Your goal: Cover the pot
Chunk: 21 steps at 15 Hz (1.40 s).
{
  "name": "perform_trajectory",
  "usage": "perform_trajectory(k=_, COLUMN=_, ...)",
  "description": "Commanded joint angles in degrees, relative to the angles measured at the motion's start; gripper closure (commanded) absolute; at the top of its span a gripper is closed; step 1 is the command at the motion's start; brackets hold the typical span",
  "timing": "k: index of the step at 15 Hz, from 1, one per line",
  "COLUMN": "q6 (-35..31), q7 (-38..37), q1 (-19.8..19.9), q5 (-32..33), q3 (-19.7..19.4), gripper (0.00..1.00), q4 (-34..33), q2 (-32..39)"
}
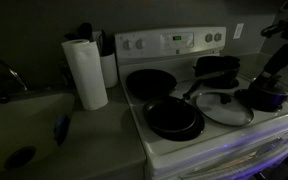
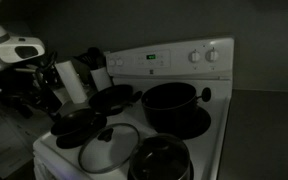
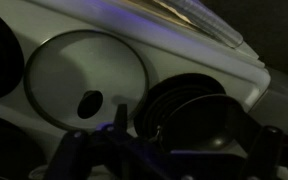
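Black and straight-sided, the pot [image 1: 216,68] stands on the white tabletop [image 1: 224,132] directly behind the lid [image 1: 224,108], on the side toward the control panel [image 1: 174,42]. In both exterior views the pot's mouth is uncovered. A flat pan's long handle reaches toward the lid's back edge, but the dim light hides whether the two touch.

The lid is glass with a dark knob. It lies flat on the tabletop with the knob up and covers nothing.

A dark saucepan [image 1: 264,97] with its own top sits just beside the lid. Toward the front of the stove, well apart from the pot, hangs the end effector [image 1: 273,82]. In the wrist view the end effector [image 3: 169,160] is released, its fingers [image 3: 81,150] spread wide with nothing gripped between them. A flat pan shows beside them and the lid's rim is close by.

On the lid's opposite side lie two flat pans. One [image 1: 174,118] is just beside the lid, and the other [image 1: 149,82] is behind that one, level with the pot. Beyond the pans from the lid a paper roll [image 1: 86,72] stands upright.
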<state>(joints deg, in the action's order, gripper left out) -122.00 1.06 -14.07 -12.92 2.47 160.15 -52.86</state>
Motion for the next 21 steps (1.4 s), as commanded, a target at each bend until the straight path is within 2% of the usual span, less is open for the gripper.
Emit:
perform_trajectory(k=1, q6=0.79, q7=0.41, q1=0.65, q5=-0.52, q3=0.52, gripper=0.00, q4=0.58, q2=0.11)
perform_trajectory(k=7, q6=-2.70, q7=3.82, q1=2.78, q5=0.98, q3=-2.08, gripper=0.00, q4=-0.40, q2=4.36)
perform_trajectory(k=8, q6=-0.28, q7=1.80, q1=2.14, q5=0.31, q3=-0.68, gripper=0.00, q4=-0.35, q2=1.51)
perform_trajectory(k=17, q6=-0.42, q7=1.91, q1=2.23, q5=0.29, q3=-0.71, gripper=0.00, q4=-0.56, q2=1.55)
perform_trajectory(k=21, q6=-4.19, q7=0.15, q1=3.28, q5=0.79, q3=0.51, gripper=0.00, q4=-1.03, q2=4.23)
